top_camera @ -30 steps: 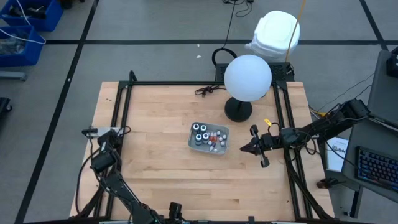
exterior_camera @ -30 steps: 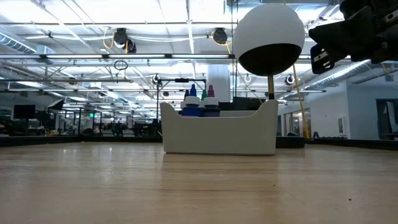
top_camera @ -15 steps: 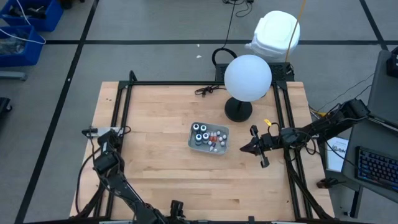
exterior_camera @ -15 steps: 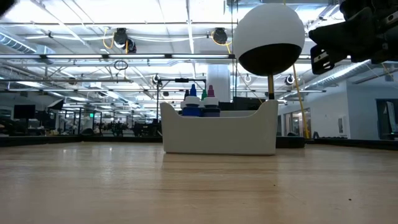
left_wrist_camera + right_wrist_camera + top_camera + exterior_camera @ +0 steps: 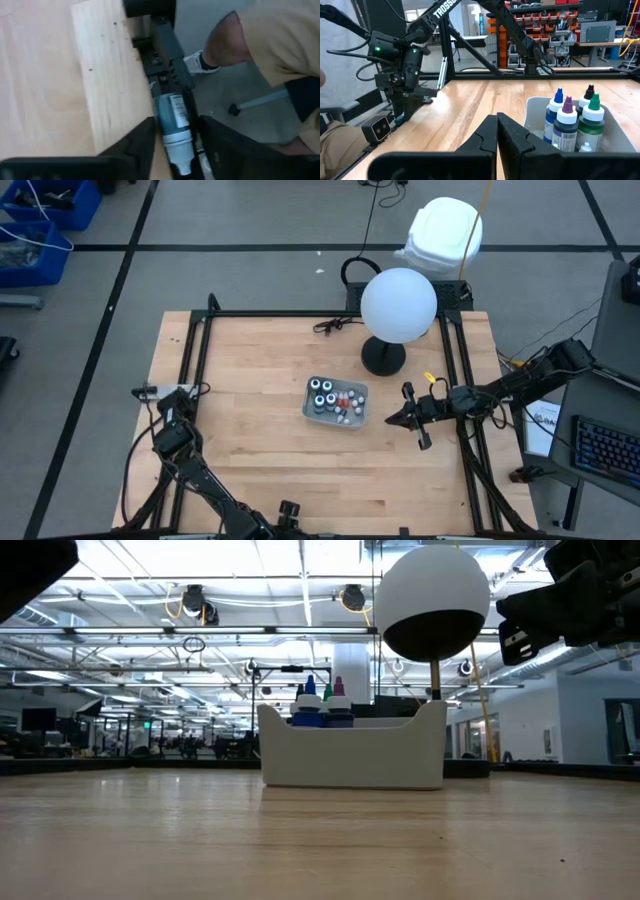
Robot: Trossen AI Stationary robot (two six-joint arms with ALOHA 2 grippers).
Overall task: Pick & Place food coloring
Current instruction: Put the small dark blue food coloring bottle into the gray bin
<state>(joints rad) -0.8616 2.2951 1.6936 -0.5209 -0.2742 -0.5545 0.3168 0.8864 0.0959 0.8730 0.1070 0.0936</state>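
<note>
Right gripper fingers pressed together, nothing held, hovering just beside tray on its right-arm side. Food coloring stands upright inside tray, mid-table; bottle caps to the right of fingertips in right wrist view. Left gripper fingers apart, gap only partly in frame, nothing held, low at table's near edge, well apart from tray. Right arm nearer; judged likely picker.

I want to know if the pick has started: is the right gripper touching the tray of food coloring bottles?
Apart. The high view shows bare wood between the right gripper and the tray holding the food coloring bottles.
</note>
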